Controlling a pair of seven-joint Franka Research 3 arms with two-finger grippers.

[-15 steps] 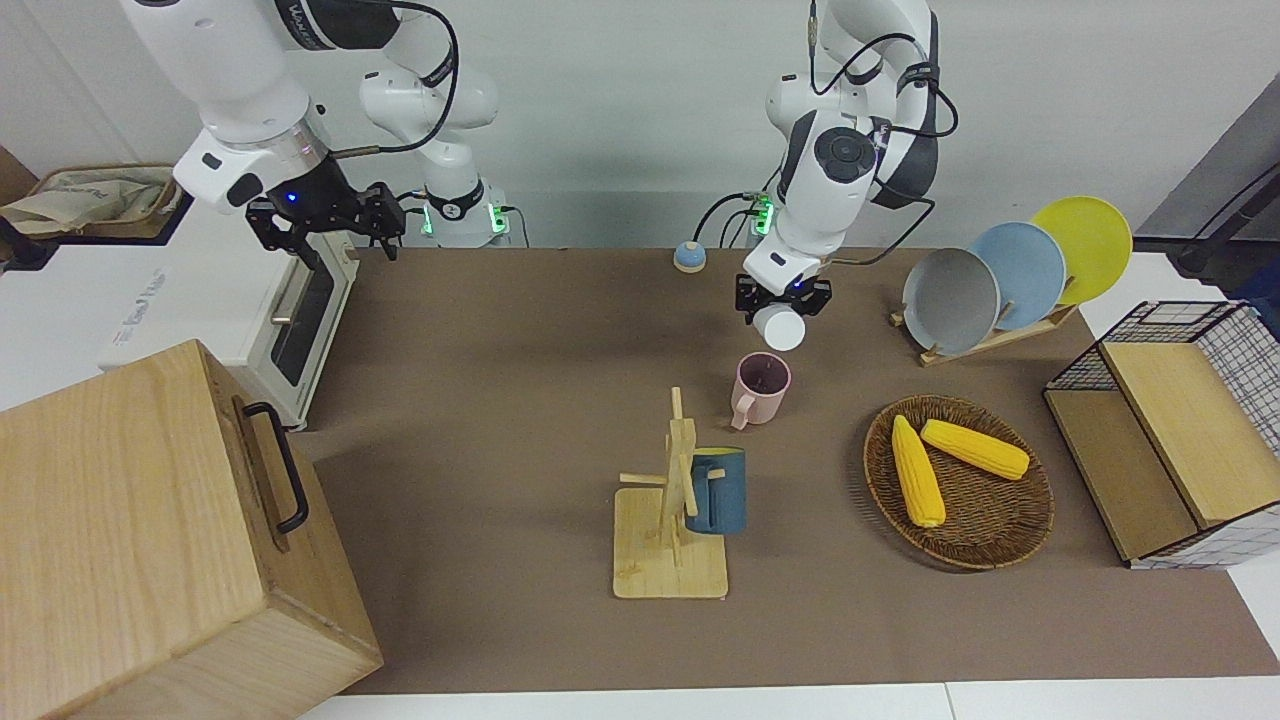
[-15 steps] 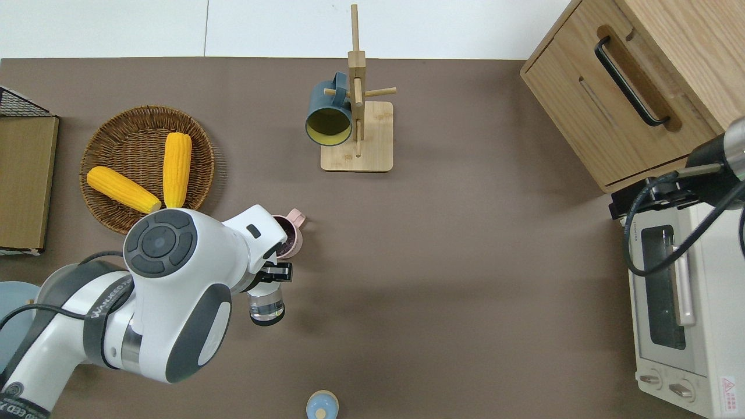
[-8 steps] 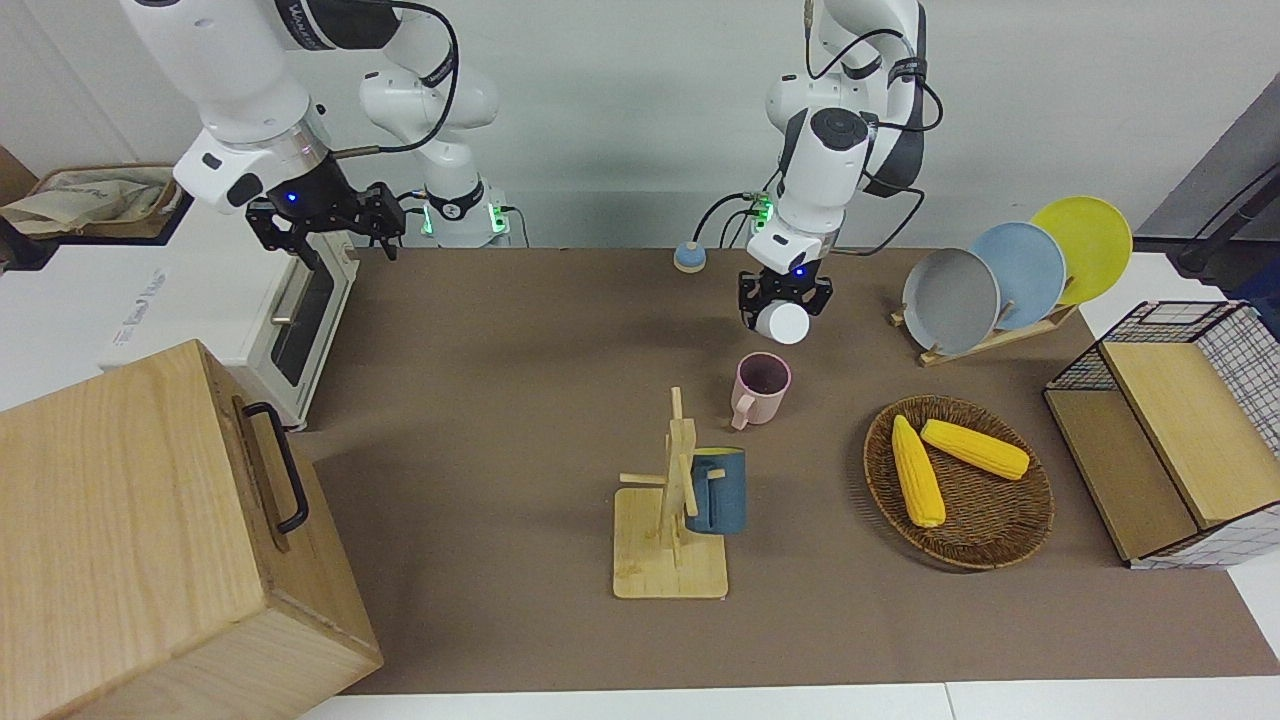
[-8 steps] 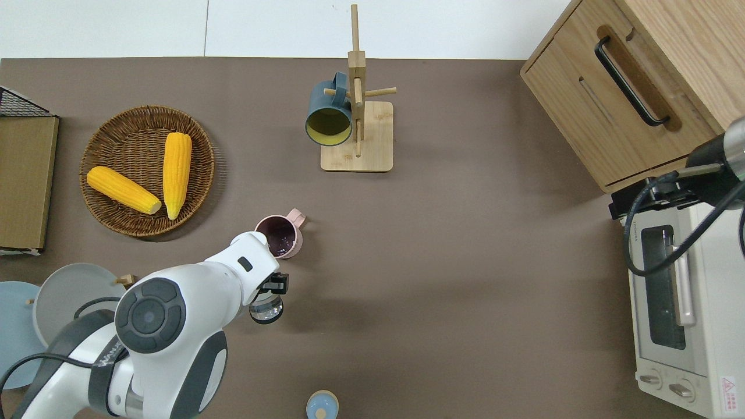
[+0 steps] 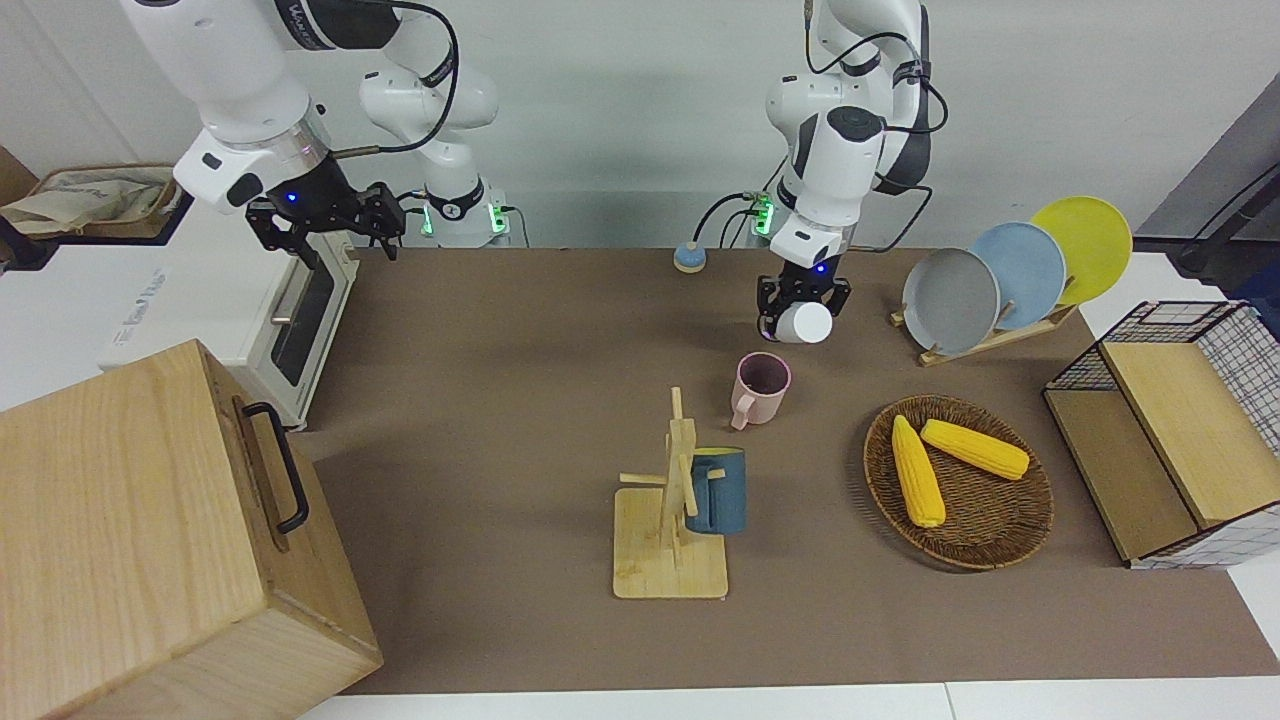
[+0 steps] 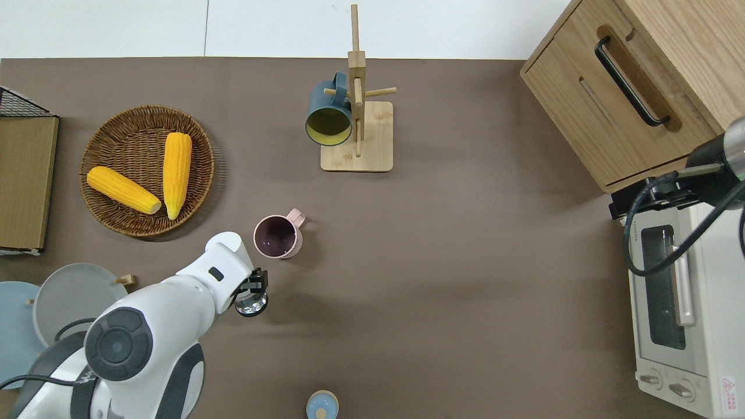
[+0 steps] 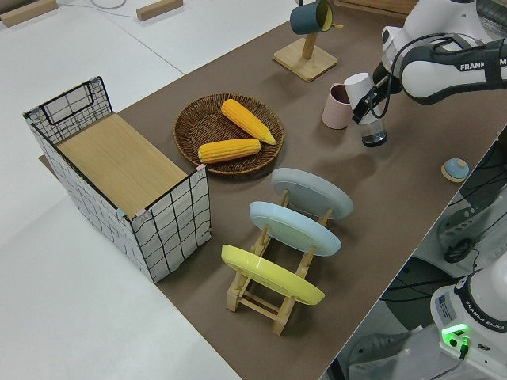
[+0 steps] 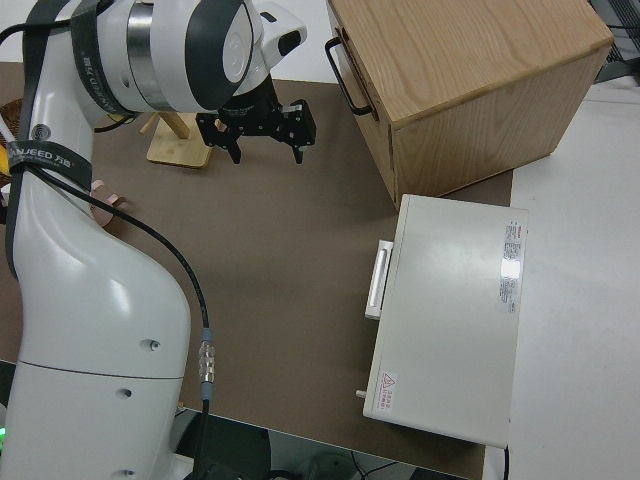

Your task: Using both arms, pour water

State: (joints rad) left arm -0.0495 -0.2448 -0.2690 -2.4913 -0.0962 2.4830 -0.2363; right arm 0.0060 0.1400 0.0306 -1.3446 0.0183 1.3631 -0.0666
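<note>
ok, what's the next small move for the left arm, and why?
Probably keep hold of the glass and carry it toward the plate rack and wire basket. The left gripper holds it about upright over bare mat, apart from the pink mug and nearer to the robots. Whether it touches the table, I can't tell.

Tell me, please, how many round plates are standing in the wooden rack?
3, all upright in the wooden rack at the left arm's end: a grey plate, a light blue plate and a yellow plate. None seems hidden.
</note>
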